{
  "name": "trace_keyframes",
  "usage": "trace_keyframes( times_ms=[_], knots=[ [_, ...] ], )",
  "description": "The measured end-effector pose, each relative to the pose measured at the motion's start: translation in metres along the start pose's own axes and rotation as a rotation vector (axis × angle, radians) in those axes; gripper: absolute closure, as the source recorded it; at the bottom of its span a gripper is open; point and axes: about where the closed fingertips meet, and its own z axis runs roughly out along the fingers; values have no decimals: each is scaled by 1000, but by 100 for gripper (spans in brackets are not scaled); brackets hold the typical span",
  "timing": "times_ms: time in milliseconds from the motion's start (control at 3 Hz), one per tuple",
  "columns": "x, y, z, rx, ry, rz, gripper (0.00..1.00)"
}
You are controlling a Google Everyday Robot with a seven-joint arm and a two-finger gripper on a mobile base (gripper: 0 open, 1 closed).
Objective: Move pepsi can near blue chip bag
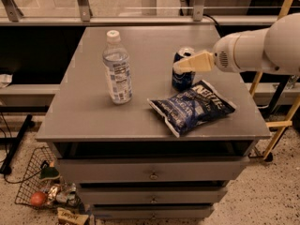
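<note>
On the cabinet top (93, 111), the pepsi can (182, 78) stands just behind the blue chip bag (192, 109), with the gripper (187, 63) at its rim; it is open and has no hold. The can looks placed, so best to back off gently and not tip it.

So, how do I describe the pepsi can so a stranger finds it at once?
On the grey cabinet top, the pepsi can stands upright just behind the blue chip bag, with the end effector at its upper part. It is the only short dark-blue can; the water bottle to its left is taller and clear.
</note>
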Motion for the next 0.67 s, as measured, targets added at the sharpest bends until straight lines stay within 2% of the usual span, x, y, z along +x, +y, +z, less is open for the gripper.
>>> trace_keyframes(
  times_ms=[333,667],
  knots=[
    [0,-40,-50,104,5,5,0],
    [13,-99,-106,237,26,42,0]
  ],
)
